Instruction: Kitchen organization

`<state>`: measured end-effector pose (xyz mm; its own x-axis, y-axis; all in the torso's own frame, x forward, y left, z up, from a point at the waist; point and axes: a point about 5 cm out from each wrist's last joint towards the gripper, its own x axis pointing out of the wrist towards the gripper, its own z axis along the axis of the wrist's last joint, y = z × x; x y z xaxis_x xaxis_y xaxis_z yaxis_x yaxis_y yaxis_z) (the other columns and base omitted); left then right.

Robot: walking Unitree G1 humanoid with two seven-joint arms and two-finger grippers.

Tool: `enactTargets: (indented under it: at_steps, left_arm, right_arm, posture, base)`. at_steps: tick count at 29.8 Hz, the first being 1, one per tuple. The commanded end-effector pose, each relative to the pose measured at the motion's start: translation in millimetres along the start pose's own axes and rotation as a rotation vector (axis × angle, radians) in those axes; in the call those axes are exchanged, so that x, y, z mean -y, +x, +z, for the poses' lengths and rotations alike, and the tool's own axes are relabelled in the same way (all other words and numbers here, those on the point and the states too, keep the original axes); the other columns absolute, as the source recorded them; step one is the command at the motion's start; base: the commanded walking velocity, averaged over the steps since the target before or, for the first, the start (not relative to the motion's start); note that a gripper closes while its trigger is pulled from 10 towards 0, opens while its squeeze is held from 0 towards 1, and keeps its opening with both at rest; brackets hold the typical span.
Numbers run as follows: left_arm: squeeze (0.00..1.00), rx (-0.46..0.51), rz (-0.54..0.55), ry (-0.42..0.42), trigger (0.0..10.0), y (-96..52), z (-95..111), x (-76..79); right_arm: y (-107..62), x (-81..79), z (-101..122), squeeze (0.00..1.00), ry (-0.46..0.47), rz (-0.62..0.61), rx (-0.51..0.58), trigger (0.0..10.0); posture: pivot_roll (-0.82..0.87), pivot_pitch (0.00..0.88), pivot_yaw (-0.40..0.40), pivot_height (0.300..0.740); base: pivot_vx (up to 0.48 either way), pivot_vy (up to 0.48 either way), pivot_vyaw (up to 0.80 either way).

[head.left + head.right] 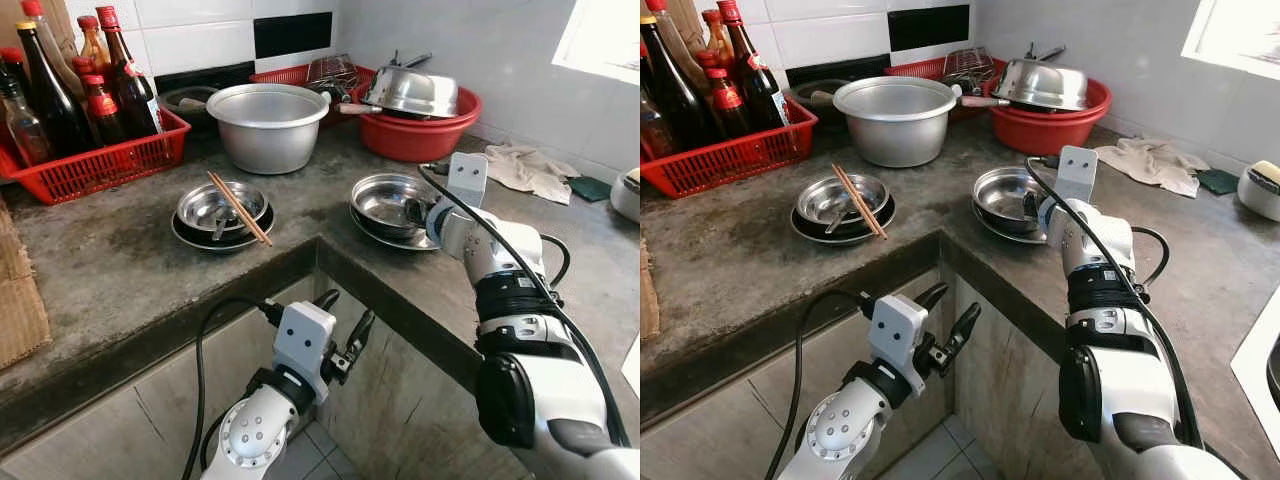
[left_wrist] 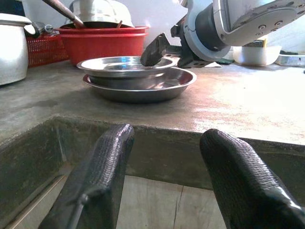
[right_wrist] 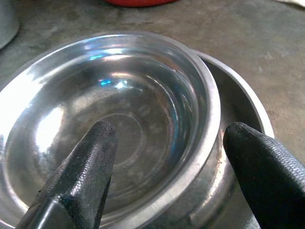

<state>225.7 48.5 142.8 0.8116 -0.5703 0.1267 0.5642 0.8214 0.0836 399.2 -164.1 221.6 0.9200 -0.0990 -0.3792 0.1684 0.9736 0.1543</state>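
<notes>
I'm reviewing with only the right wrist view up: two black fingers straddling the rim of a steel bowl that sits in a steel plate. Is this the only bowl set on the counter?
Observer: No. A second bowl on its own plate sits further to the robot's left, with chopsticks lying across it.
Operator: Is the right gripper shut on the rim?
Observer: No, the right gripper is open, one finger inside the steel bowl and one outside its rim.
Operator: And the left arm?
Observer: The left gripper is held open a little above counter height, short of the edge, in front of the cabinet.
Operator: What's behind the bowl?
Observer: A red basin holding a steel pot.
</notes>
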Motion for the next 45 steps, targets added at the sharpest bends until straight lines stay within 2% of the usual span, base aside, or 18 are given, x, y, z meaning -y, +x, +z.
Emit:
enactTargets:
  at_steps: [1, 7, 10, 21, 22, 24, 25, 26, 31, 38, 40, 42, 43, 44, 45]
  left_arm:
    - [0.00, 0.016, 0.001, 0.012, 10.0, 0.0, 2.5, 0.7]
    - [0.00, 0.016, 0.000, 0.011, 10.0, 0.4, 2.4, 0.6]
    - [0.00, 0.018, 0.002, 0.011, 10.0, 0.6, 2.8, 0.7]
    - [0.00, 0.023, 0.013, 0.009, 10.0, 1.3, 4.4, 0.6]
    - [0.00, 0.023, 0.015, 0.010, 10.0, 1.3, 4.5, 0.3]
    - [0.00, 0.023, 0.016, 0.010, 10.0, 1.3, 4.6, 0.2]
    - [0.00, 0.023, 0.017, 0.010, 10.0, 1.3, 4.7, 0.1]
    - [0.00, 0.023, 0.018, 0.011, 10.0, 1.3, 4.7, -0.1]
    - [0.00, 0.025, 0.028, 0.016, 10.0, 1.8, 5.3, -2.0]
    - [0.00, 0.025, 0.029, 0.018, 10.0, 1.9, 5.3, -2.4]
    - [0.00, 0.027, 0.032, 0.022, 10.0, 2.7, 5.7, -3.6]
    - [0.00, 0.027, 0.032, 0.022, 10.0, 2.7, 5.7, -3.6]
    - [0.00, 0.028, 0.036, 0.026, 10.0, 3.4, 5.9, -4.9]
    - [0.00, 0.028, 0.036, 0.026, 10.0, 3.4, 5.9, -4.9]
    - [0.00, 0.028, 0.038, 0.027, 10.0, 3.7, 5.9, -5.6]
  right_arm:
    - [-1.2, 1.5, 11.0, 0.00, 0.013, -0.014, 0.022, 10.0]
    - [1.2, -1.2, 5.3, 0.00, 0.048, 0.012, -0.031, 10.0]
    - [3.8, -3.8, -3.4, 0.00, 0.103, 0.030, -0.103, 10.0]
    - [7.3, -8.9, -3.1, 0.00, 0.189, 0.069, -0.151, 10.0]
    - [7.8, -9.2, -3.3, 0.00, 0.214, 0.069, -0.160, 2.6]
    - [8.2, -9.2, -3.6, 0.00, 0.231, 0.069, -0.167, 2.6]
    - [8.4, -9.3, -3.8, 0.00, 0.241, 0.068, -0.172, 1.9]
    - [8.6, -9.4, -4.9, 0.00, 0.262, 0.071, -0.184, 0.0]
    - [10.0, -7.8, -12.8, 0.00, 0.346, 0.061, -0.227, 0.0]
    - [10.2, -8.1, -14.2, 0.00, 0.363, 0.061, -0.238, 0.0]
    - [10.2, -7.9, -11.4, 0.00, 0.461, 0.072, -0.221, 0.0]
    - [10.2, -7.9, -11.4, 0.00, 0.461, 0.072, -0.221, 0.0]
    - [9.8, -6.2, -3.2, 0.00, 0.565, 0.092, -0.158, 0.0]
    - [9.8, -6.2, -3.2, 0.00, 0.565, 0.092, -0.158, 0.0]
    - [8.8, -4.9, 3.1, 0.00, 0.596, 0.107, -0.097, 0.0]
  posture:
    - [0.01, 0.000, -0.075, 0.740]
    - [0.01, 0.000, -0.078, 0.740]
    - [0.01, 0.000, -0.078, 0.740]
    - [0.01, 0.003, -0.082, 0.740]
    - [0.01, 0.005, -0.083, 0.740]
    - [0.01, 0.005, -0.083, 0.740]
    - [0.01, 0.005, -0.083, 0.740]
    - [0.01, 0.007, -0.083, 0.740]
    - [0.01, 0.008, -0.083, 0.740]
    - [0.01, 0.010, -0.081, 0.740]
    - [0.02, 0.005, -0.078, 0.740]
    - [0.02, 0.005, -0.078, 0.740]
    - [0.02, 0.004, -0.074, 0.740]
    - [0.02, 0.004, -0.074, 0.740]
    - [0.02, 0.001, -0.074, 0.740]
  base:
    - [0.000, 0.000, 0.00]
    - [0.000, 0.000, 0.00]
    - [0.000, 0.000, 0.00]
    - [0.000, 0.000, 0.00]
    - [0.000, 0.000, 0.00]
    - [0.000, 0.000, 0.00]
    - [0.000, 0.000, 0.00]
    - [0.000, 0.000, 0.00]
    - [0.000, 0.000, 0.00]
    - [0.000, 0.000, 0.00]
    - [0.000, 0.000, 0.00]
    - [0.000, 0.000, 0.00]
    - [0.000, 0.000, 0.00]
    - [0.000, 0.000, 0.00]
    - [0.000, 0.000, 0.00]
